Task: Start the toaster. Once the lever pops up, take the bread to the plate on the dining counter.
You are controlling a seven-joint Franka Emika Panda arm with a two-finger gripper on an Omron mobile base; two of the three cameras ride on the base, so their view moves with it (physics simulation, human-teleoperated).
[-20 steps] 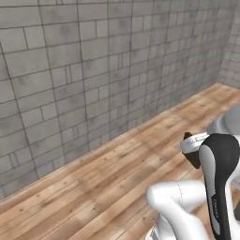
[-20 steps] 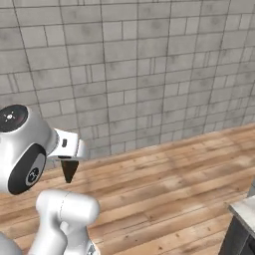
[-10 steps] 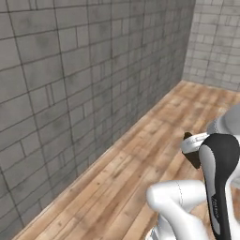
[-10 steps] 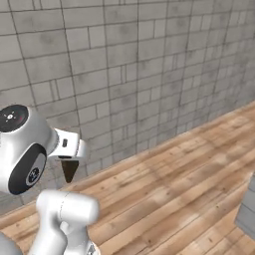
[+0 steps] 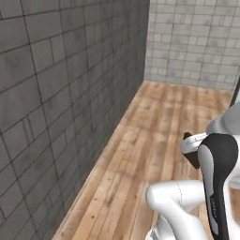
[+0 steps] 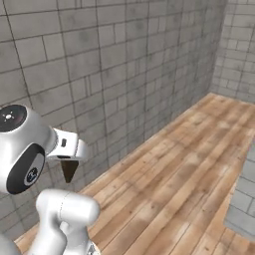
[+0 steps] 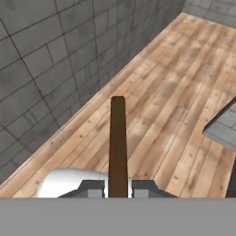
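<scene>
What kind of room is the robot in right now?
Probably an indoor room, at a bare corner of it. You can see a gray brick wall meeting another one, and a wooden plank floor. The gripper holds a thin brown slice of bread above the floor.

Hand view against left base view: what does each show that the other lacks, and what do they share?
Hand view: the bread seen edge-on, clamped in the gripper, and a grey tiled block at right. Left base view: the robot's white and dark arm. Both: grey brick wall, plank floor, and the bread.
</scene>
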